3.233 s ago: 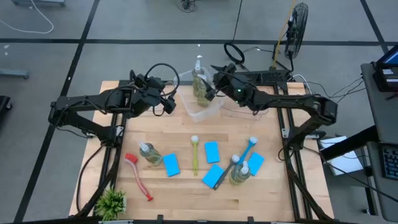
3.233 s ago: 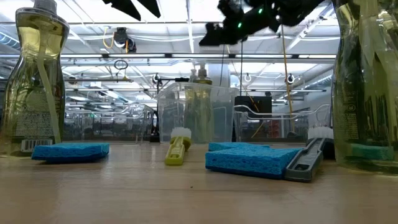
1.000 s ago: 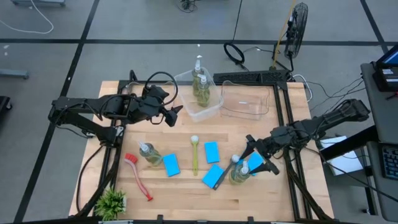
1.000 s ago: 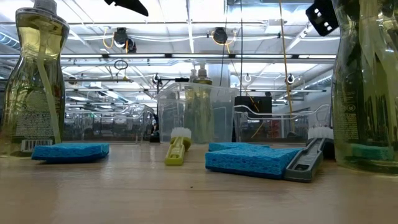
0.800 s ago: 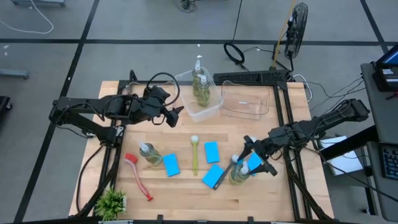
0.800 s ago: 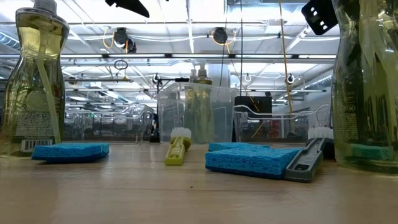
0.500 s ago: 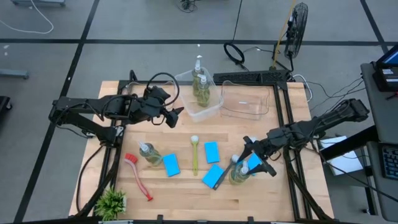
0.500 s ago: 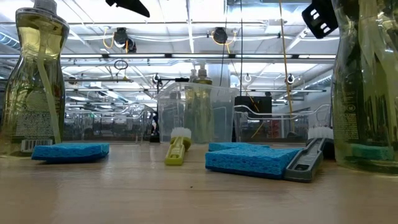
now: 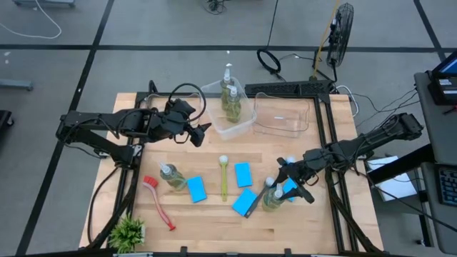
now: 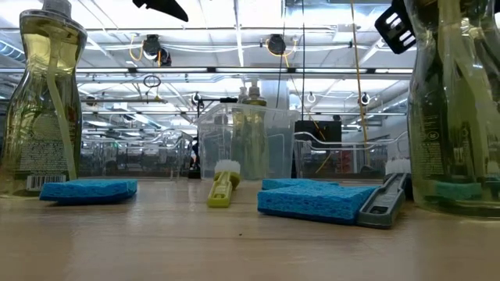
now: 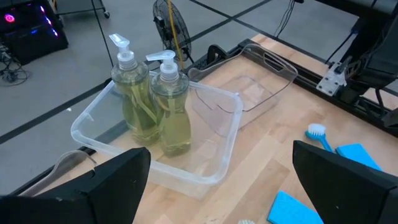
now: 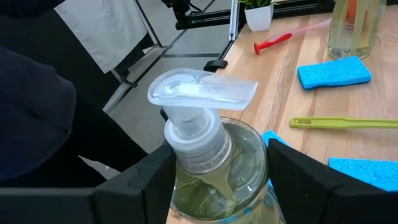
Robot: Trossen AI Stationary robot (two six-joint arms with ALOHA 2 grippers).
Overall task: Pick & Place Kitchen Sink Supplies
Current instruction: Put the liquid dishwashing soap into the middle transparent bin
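A clear pump bottle (image 9: 270, 199) of yellow-green liquid stands at the table's near right, between the fingers of my right gripper (image 9: 285, 184), which is part open around it. Two more bottles (image 11: 155, 99) stand in a clear tub (image 9: 218, 123) at the far middle, and another bottle (image 9: 171, 176) stands near left. Light-blue sponges (image 9: 196, 189) (image 9: 243, 173) (image 9: 245, 202) lie flat on the wood, with red (image 9: 158, 203), yellow-green (image 9: 223, 178) and blue (image 9: 287, 168) brushes. My left gripper (image 9: 202, 133) hangs open above the table beside the tub. My right gripper has the bottle's shoulder (image 12: 186, 180), just under the pump neck, between its two fingers (image 12: 143, 180). The fingers come nearly level from the table's right, one on each side. The bottle's base is on the table (image 10: 449, 207), and it leans slightly.
An empty clear tub (image 9: 282, 118) stands at the far right, next to the one with bottles. A small potted plant (image 9: 128, 232) sits at the near left corner. A dark scraper-like tool (image 9: 258, 197) lies against a sponge beside the near right bottle.
My right gripper has come from over the tub to the table's near right, and its fingers have come in on the bottle. The bottle has shifted a little toward the left and now leans slightly, base still down.
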